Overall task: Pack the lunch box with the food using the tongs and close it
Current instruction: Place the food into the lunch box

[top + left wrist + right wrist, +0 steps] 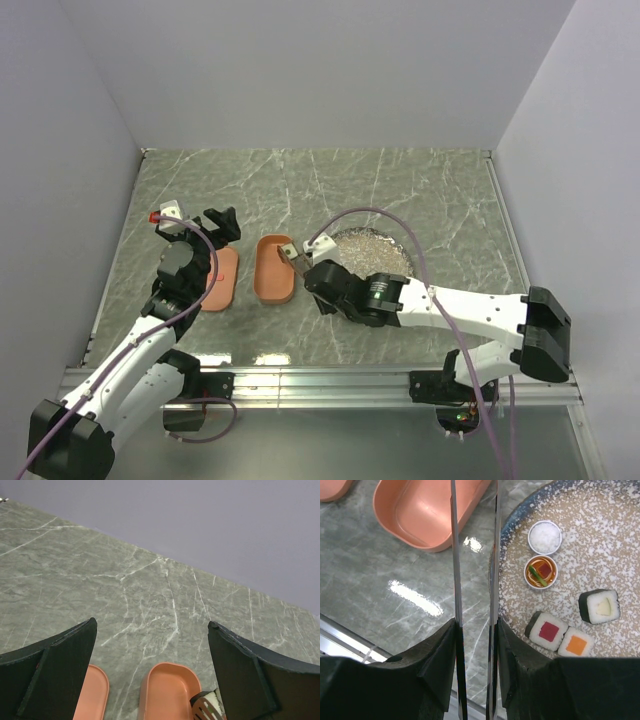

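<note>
The salmon lunch box [273,270] lies open left of the speckled plate [390,250], and its flat lid [222,278] rests on the table beside it. My right gripper [316,274] is shut on the thin metal tongs [455,555]. The slotted tong tips [204,709] pinch a white, dark-edged food piece [216,699] at the lunch box's [167,690] right edge. On the plate [615,545] lie three square rolls [548,630], a white round bit [544,536] and a red one [540,572]. My left gripper [220,222] hovers open above the lid [94,692].
Grey marble table between white walls on three sides. A metal rail runs along the near edge [320,380] where both arm bases are mounted. Purple cables loop over each arm.
</note>
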`<act>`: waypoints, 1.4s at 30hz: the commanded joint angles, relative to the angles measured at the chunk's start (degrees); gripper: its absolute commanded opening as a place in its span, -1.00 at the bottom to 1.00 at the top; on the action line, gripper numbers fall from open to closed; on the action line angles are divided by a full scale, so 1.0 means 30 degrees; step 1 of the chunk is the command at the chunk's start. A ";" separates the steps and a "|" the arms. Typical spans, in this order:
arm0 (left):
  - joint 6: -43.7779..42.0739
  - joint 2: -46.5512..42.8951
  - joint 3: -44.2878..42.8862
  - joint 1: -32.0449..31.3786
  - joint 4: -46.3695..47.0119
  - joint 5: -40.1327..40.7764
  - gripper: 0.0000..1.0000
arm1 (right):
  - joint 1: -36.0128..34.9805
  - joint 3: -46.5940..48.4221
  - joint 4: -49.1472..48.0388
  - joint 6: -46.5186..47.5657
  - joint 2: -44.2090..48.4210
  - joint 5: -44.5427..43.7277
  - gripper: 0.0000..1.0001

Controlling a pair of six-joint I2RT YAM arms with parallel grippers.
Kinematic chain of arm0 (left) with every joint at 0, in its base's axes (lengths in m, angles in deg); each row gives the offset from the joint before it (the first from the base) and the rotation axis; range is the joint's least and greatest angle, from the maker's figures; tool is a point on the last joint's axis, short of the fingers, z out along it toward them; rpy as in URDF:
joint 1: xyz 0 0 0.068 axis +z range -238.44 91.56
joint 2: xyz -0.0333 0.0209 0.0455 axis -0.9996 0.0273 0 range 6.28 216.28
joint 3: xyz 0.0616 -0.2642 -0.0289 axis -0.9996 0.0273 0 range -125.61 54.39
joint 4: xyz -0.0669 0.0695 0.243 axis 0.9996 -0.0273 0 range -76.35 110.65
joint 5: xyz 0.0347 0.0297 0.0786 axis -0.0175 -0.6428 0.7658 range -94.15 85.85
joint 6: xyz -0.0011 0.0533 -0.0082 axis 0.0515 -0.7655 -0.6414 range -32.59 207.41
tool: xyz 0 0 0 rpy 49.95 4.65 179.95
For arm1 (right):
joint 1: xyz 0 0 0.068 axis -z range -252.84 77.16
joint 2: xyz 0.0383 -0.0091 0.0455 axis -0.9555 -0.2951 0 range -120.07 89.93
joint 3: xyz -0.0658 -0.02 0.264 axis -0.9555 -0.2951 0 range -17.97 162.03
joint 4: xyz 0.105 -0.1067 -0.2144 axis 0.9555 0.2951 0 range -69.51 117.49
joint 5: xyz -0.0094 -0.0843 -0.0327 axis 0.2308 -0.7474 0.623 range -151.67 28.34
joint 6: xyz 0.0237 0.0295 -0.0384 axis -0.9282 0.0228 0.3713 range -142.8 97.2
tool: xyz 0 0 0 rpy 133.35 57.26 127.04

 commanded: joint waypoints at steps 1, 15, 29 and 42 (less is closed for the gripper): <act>0.0077 -0.0254 -0.0290 0.0084 0.0457 0.0212 0.99 | -0.0133 0.1322 -0.1124 0.0464 -0.0489 -0.0195 -0.35; 0.0048 -0.0255 -0.0291 0.0084 0.0369 0.0241 0.99 | -0.0016 0.3637 -0.0246 0.0845 -0.3098 -0.0605 -0.35; 0.0049 -0.0372 -0.0261 0.0084 0.0340 0.0182 0.99 | 0.0365 0.4604 0.1072 0.0025 -0.4213 -0.1659 -0.35; 0.0078 -0.0284 -0.0320 0.0114 0.0311 0.0065 0.99 | 0.0453 0.5073 0.1659 -0.0005 -0.5063 -0.1718 -0.33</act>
